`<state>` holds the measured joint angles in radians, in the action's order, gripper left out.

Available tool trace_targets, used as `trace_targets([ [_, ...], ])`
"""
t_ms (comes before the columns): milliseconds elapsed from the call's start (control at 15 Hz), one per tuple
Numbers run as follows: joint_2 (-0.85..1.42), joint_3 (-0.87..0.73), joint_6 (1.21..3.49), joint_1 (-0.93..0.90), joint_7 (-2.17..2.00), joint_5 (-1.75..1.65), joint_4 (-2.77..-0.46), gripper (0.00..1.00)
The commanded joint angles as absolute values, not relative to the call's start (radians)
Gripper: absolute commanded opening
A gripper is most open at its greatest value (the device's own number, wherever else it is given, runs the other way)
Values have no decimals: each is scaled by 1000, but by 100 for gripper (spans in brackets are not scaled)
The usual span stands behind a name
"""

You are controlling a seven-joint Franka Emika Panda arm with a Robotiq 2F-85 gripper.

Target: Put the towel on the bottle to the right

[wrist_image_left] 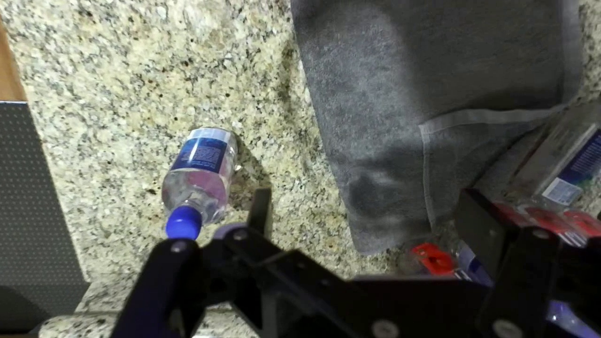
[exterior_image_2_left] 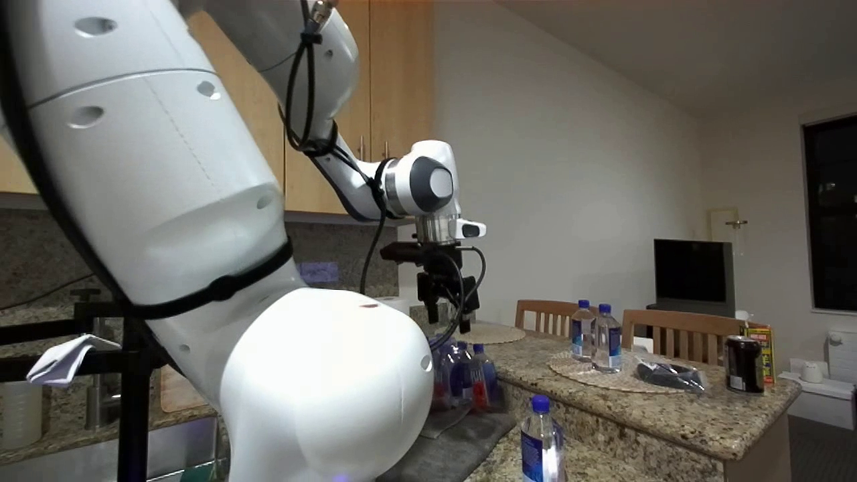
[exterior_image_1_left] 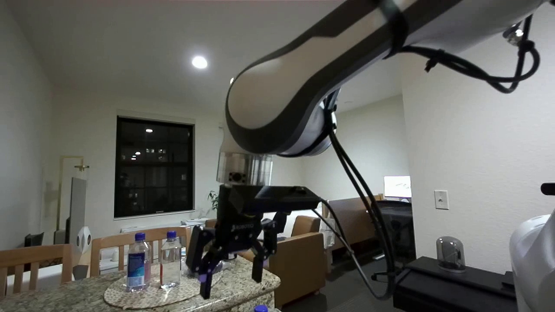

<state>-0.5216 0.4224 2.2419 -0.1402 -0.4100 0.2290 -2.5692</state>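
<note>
In an exterior view I'm watching the gripper point(exterior_image_1_left: 232, 281): its fingers point(exterior_image_1_left: 257, 269) are standing well apart, and its body is showing ROBOTIQ lettering point(exterior_image_1_left: 243, 227). In the wrist view, the grey towel point(wrist_image_left: 371, 122) is lying on the granite counter point(wrist_image_left: 117, 84). Near it, a blue-capped bottle point(wrist_image_left: 199, 178) is standing upright, its blue label point(wrist_image_left: 202, 155) seeming too blurred to read. Farther off, two more bottles point(exterior_image_2_left: 608, 343) are standing on a woven mat point(exterior_image_2_left: 612, 383).

In an exterior view: gripper point(exterior_image_2_left: 448, 319) pointing down, fingers point(exterior_image_2_left: 433, 312) apart. Grey towel point(exterior_image_2_left: 462, 448) on counter point(exterior_image_2_left: 596, 465), bottle point(exterior_image_2_left: 535, 450) upright near it. Two more bottles point(exterior_image_2_left: 607, 345) on a mat point(exterior_image_2_left: 589, 379).
</note>
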Motion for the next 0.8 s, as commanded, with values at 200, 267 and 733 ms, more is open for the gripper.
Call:
trace_targets([
  [200,-204,416,2526,-201,-389,186,-2522,100],
  [267,-170,434,2602,-193,-438,140,-2527,100],
  [733,-25,564,2725,22,-923,-472,-2546,100],
])
